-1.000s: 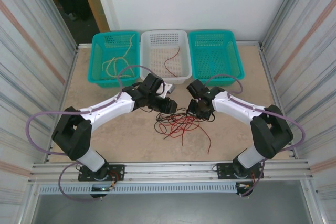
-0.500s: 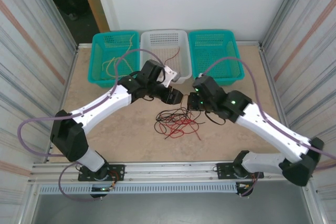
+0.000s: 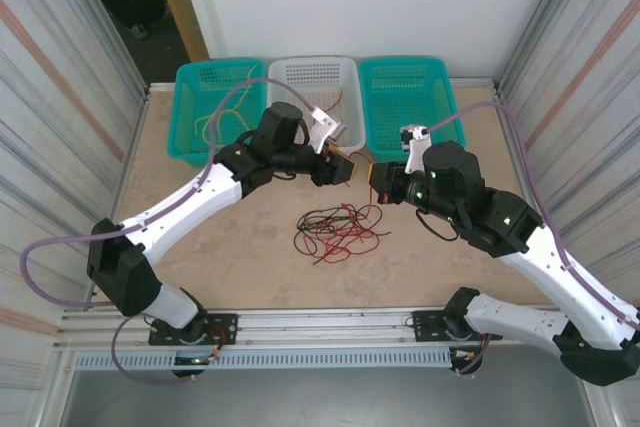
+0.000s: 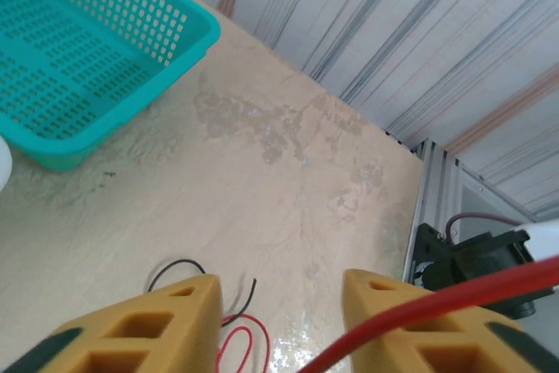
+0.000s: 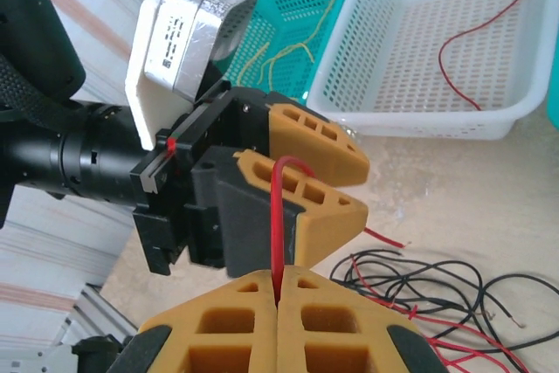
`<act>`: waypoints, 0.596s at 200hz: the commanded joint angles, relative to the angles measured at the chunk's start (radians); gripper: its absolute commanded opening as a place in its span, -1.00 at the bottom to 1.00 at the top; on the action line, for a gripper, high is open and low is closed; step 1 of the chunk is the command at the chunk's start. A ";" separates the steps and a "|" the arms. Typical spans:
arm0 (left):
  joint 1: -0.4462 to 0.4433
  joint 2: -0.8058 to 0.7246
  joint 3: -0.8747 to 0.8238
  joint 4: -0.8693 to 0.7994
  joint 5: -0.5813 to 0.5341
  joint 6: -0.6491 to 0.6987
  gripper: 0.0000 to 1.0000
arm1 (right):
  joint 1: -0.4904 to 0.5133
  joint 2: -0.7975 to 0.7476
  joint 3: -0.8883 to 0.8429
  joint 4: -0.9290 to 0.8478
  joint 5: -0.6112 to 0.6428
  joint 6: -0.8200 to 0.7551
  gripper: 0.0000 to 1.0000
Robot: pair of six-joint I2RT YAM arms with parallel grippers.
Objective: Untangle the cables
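Beige tabletop (image 3: 235, 257) between corrugated metal walls (image 3: 60, 127), with three baskets along the far edge. The cables (image 3: 338, 230) I'm working lie as one loose red-and-black tangle near the middle of the table, well apart from the baskets. One red cable (image 5: 278, 216) leads up out of it. My right gripper (image 5: 278, 284) has its jaws pressed together on that strand, which rises from the pinch and hooks over the left gripper (image 5: 319, 172) just beyond. Through the left wrist camera, the left gripper's jaws stand apart with the red cable between them. The red cable passes over one finger (image 4: 410, 321) and into the gap.

A second ago both grippers were low at the tangle's far edge. Since then I've lifted them and carried them toward the baskets, and the right arm now reaches out long. The tangle has drawn in, and the red tail that trailed toward the near right is gone from there. I judge the strand is coming free, though black loops still cross the red ones, so it isn't out yet.

The two grippers sit nearly touching, just near of the white basket (image 3: 312, 63), which already holds a red cable. Yellow cables (image 5: 288, 45) lie in the left teal basket (image 3: 215, 67), and the right teal basket (image 3: 410, 62) stands beside the white one. Open table lies left, right and near of the tangle, down to the near rail (image 3: 320, 322). The far side, against the basket rims, is tight.
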 commanded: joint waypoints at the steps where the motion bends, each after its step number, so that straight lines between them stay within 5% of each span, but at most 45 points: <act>1: -0.006 -0.041 0.042 0.046 0.042 0.003 -0.51 | -0.010 0.000 0.028 0.028 -0.026 -0.031 -1.00; 16: -0.006 -0.051 0.051 0.055 0.034 -0.016 -0.82 | -0.012 -0.001 0.027 0.028 -0.027 -0.031 -1.00; 39: -0.006 -0.068 0.086 0.048 -0.022 -0.064 -1.00 | -0.011 0.001 0.022 0.021 -0.018 -0.028 -0.99; 78: -0.006 -0.109 0.146 0.080 -0.056 -0.137 -1.00 | -0.017 0.001 -0.012 0.008 0.034 -0.002 -0.09; 119: 0.005 -0.112 0.211 0.109 -0.026 -0.196 -1.00 | -0.040 0.016 -0.080 0.018 0.075 0.046 -0.18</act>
